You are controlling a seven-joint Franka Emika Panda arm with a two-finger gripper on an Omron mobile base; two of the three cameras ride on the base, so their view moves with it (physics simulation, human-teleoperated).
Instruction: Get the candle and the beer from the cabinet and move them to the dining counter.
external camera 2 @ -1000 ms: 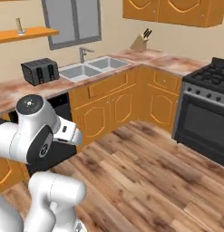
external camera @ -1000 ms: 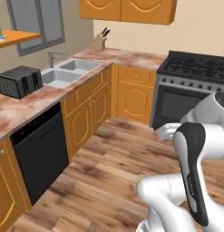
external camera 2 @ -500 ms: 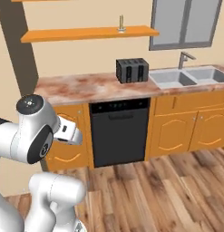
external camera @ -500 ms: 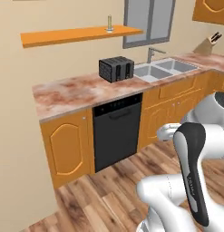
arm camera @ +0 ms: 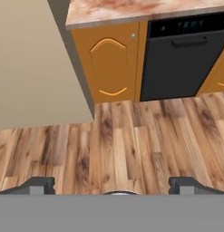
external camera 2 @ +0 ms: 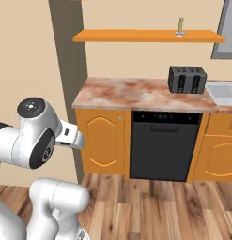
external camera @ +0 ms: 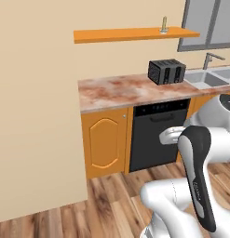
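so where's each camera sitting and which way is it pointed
Left base view: behind the arm on its left, facing the worktop, toaster and dishwasher; white arm lower right.
Right base view: behind on its right, same worktop; arm lower left.
Hand view: on the hand, looking down at the wood floor; the open gripper has its fingertips at the bottom.
Both base views share the toaster, dishwasher and orange shelf.
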